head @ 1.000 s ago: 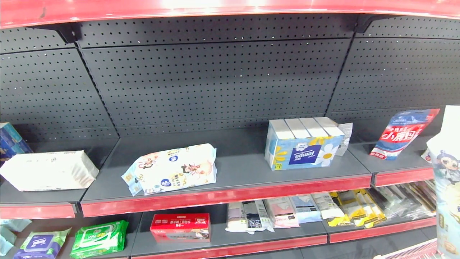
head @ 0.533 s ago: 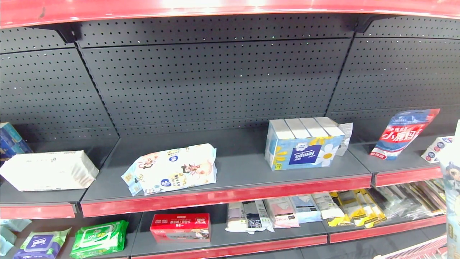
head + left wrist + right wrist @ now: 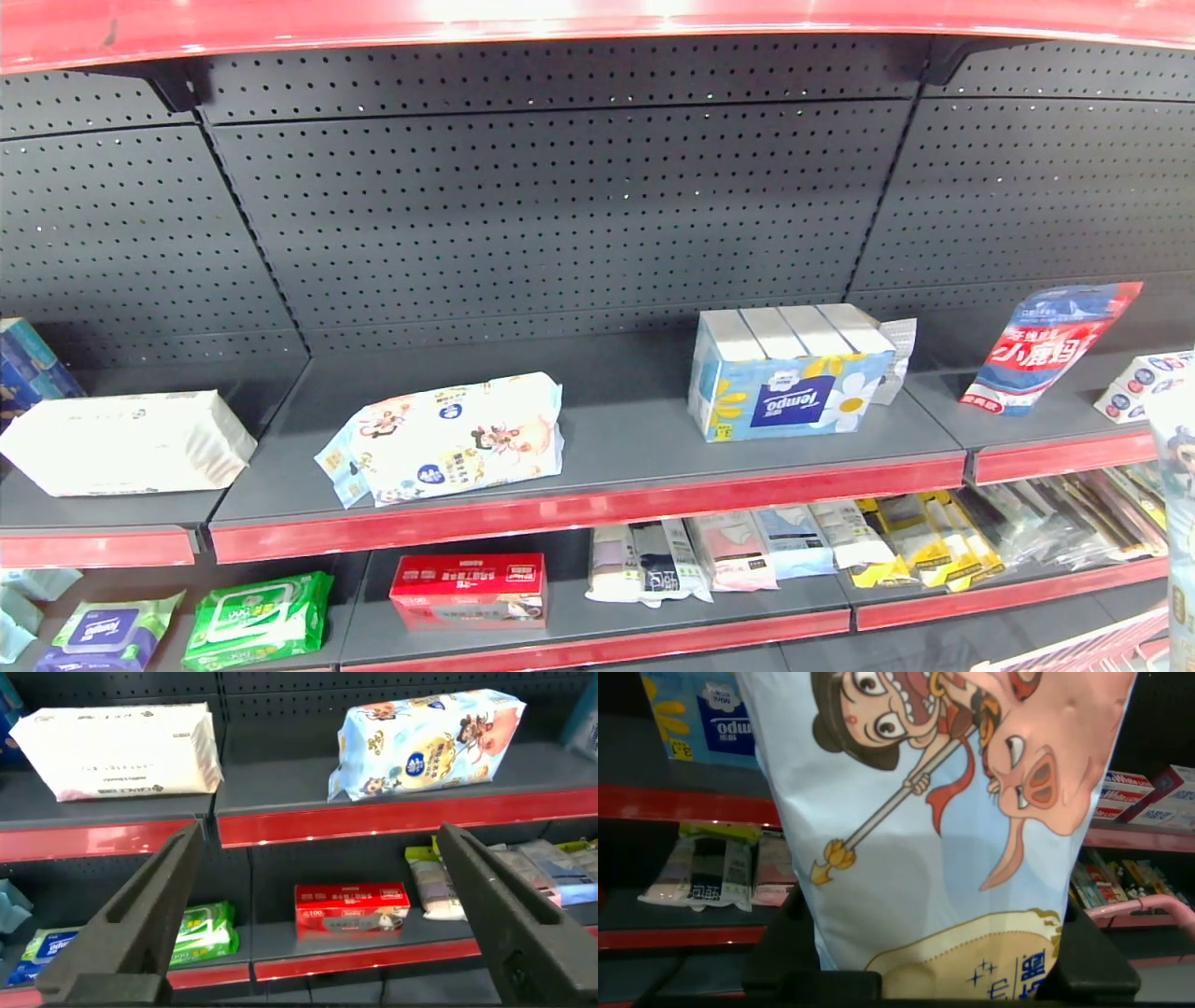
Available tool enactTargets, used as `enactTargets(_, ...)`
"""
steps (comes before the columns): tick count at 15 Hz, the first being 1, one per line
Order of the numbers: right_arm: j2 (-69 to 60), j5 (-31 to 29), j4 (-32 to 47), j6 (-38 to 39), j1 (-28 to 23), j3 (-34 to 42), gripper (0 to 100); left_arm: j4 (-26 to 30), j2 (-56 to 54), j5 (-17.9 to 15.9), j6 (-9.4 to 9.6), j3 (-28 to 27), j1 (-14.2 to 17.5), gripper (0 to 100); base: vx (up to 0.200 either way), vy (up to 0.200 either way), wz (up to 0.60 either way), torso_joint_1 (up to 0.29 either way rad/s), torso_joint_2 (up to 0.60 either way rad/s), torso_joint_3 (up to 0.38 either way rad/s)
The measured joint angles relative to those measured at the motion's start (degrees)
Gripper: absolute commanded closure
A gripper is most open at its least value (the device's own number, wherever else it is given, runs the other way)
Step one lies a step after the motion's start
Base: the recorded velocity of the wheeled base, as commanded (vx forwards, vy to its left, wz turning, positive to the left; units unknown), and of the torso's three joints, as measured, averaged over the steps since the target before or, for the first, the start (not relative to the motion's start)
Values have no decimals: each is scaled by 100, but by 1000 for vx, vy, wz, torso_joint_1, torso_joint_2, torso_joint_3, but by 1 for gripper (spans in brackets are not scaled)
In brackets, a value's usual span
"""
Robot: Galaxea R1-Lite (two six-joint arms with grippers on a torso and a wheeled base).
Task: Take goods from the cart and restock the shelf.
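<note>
Soft plastic pack (image 3: 943,840) held in our right gripper (image 3: 934,966)
Light and squashy, we think, best held by its sides; our left gripper (image 3: 320,833) is wide, empty

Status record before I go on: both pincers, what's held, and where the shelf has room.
left pincer: open, empty, facing the shelves
right pincer: shut on tall cartoon-printed soft pack
matching stock: similar cartoon-printed pack lying on dark middle shelf board
free space: bare board between that pack and blue flowered tissue box
</note>
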Motion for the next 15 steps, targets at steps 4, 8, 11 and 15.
enactTargets(4, -18, 15, 0, -20, 2, 35, 100, 7, 0, 0, -5, 0, 0, 0, 0, 0, 0, 0, 0, 0)
enactTargets(8, -40, 41, 2, -71, 11, 99, 100, 2, 0, -6, 6, 0, 2, 0, 0, 0, 0, 0, 0, 0)
enactTargets(11, -44, 44, -6, -117, 24, 152, 100, 0, 0, -11, 13, 0, 0, 0, 0, 0, 0, 0, 0, 0)
enactTargets(15, -82, 41, 0, -191, 20, 284, 100, 0, 2, -13, 20, 0, 2, 0, 0, 0, 0, 0, 0, 0)
